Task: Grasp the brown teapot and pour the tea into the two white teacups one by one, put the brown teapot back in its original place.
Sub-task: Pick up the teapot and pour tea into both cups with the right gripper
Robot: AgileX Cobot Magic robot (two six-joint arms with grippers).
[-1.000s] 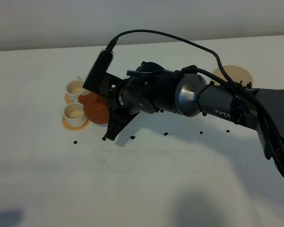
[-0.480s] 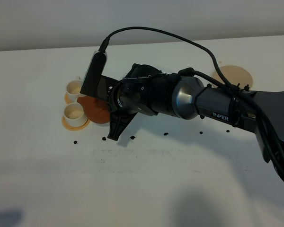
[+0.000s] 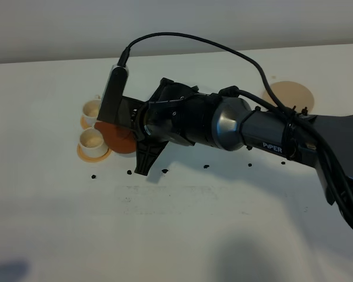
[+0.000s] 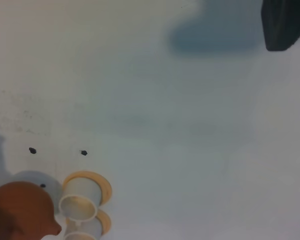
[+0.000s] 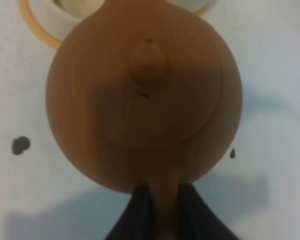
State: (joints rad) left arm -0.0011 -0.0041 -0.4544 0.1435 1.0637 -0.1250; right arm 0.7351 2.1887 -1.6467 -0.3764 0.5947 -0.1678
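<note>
The brown teapot [image 3: 117, 137] hangs in my right gripper [image 3: 135, 138], which reaches across to the left side and is shut on the pot's handle. The pot sits right beside the two white teacups on orange-tan saucers, the near one [image 3: 93, 140] and the far one [image 3: 93, 109]. In the right wrist view the teapot [image 5: 145, 95] fills the frame, lid knob up, with its handle pinched between my fingers [image 5: 135, 217]; a cup and saucer [image 5: 45, 20] peek out beyond it. No tea shows. The pale tan coaster [image 3: 290, 96] lies empty at the far right. The left gripper is out of view.
Several small black specks [image 3: 165, 171] dot the white table in front of the pot. The left wrist view shows the teapot [image 4: 21, 209] and cups [image 4: 81, 201] from afar, and a dark shape [image 4: 285, 22] in one corner.
My right arm has barely shifted with the teapot and has only rolled its wrist a little, keeping the pot close to the two cups.
</note>
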